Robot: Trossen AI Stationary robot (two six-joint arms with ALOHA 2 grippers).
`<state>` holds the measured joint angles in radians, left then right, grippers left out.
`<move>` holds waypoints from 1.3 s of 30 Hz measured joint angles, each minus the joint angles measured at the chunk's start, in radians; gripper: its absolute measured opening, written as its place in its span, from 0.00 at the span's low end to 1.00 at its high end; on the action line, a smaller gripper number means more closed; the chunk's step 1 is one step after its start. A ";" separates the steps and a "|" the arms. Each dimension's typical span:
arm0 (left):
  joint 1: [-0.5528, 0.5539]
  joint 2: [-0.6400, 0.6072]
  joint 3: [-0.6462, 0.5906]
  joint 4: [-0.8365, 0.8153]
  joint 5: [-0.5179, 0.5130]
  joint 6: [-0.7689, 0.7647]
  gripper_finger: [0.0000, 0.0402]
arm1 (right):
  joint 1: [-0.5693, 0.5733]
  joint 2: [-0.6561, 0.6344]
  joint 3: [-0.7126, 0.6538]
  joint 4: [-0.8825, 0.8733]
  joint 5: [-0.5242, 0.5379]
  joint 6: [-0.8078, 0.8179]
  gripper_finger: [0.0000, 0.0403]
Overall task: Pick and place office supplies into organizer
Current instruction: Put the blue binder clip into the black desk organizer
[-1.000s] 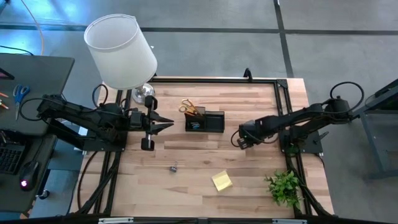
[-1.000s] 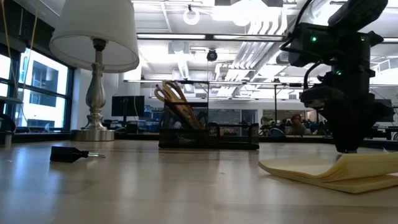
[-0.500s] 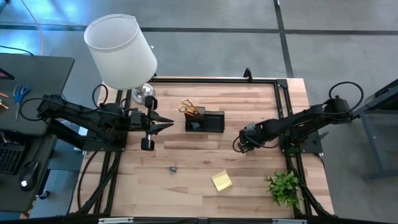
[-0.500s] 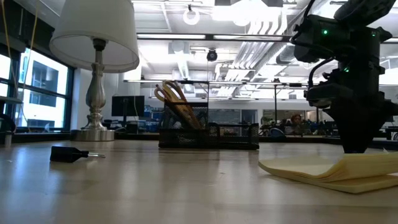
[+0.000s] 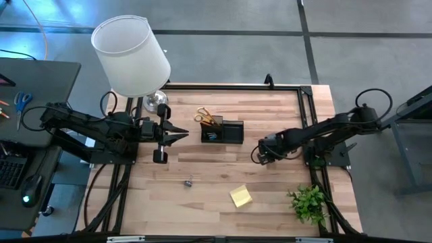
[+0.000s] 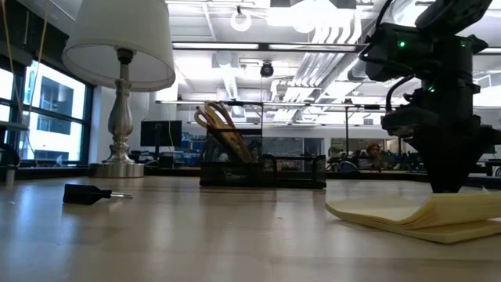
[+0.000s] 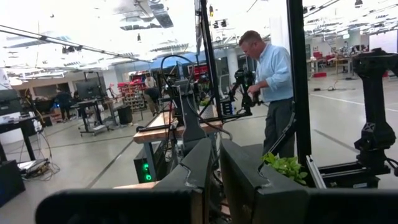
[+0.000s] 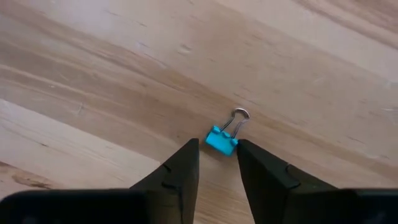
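Note:
A small blue binder clip (image 8: 221, 140) with wire handles lies flat on the wooden table. The fingers of my right gripper (image 8: 219, 152) point down and stand open on either side of its body. In the high view my right gripper (image 5: 260, 154) hides the clip; it is right of the black organizer (image 5: 223, 131). Yellow-handled scissors (image 5: 204, 116) stand in the organizer's left compartment. A yellow sticky-note pad (image 5: 240, 196) and a black binder clip (image 5: 188, 181) lie nearer the near edge. My left gripper (image 5: 181, 137) waits shut, left of the organizer. My right gripper comes from above with one finger (image 8: 184, 163) on each side of the blue clip's body (image 8: 217, 143), which lies flat on the table. I cannot tell whether the fingers touch it.
A white-shaded lamp (image 5: 133, 54) stands at the far left corner. A small green plant (image 5: 309, 202) sits at the near right corner. Bare wood lies between the organizer and the sticky-note pad. A person (image 7: 272, 87) stands in the room beyond the table.
My right gripper has shifted a little toward the table's near edge and then held over the blue clip. Nothing else has moved.

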<state>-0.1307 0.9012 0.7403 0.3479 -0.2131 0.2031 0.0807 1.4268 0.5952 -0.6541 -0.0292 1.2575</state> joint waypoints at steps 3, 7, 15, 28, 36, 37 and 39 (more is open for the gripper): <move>0.000 0.000 0.000 0.000 0.000 0.000 0.06 | 0.000 0.028 0.006 -0.007 -0.007 -0.021 0.25; 0.000 0.000 0.000 -0.001 0.000 0.000 0.06 | 0.001 0.028 0.015 -0.025 -0.001 -0.037 0.19; 0.000 0.000 0.000 -0.009 0.000 -0.008 0.06 | 0.002 0.030 0.072 -0.075 0.027 -0.112 0.07; 0.000 0.000 0.000 -0.015 0.000 -0.023 0.06 | 0.026 0.026 0.286 -0.354 0.065 -0.632 0.02; 0.000 0.000 0.000 -0.024 0.000 -0.023 0.06 | 0.010 0.025 0.386 -0.435 0.315 -0.814 0.12; 0.000 0.000 0.000 -0.029 0.000 -0.023 0.06 | 0.001 0.025 0.385 -0.438 0.310 -0.828 0.15; 0.000 0.000 0.000 -0.032 0.000 -0.023 0.06 | -0.020 0.024 0.369 -0.436 0.296 -0.806 0.20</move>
<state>-0.1310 0.9012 0.7399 0.3161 -0.2133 0.1802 0.0606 1.4509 0.9643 -1.0904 0.2671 0.4517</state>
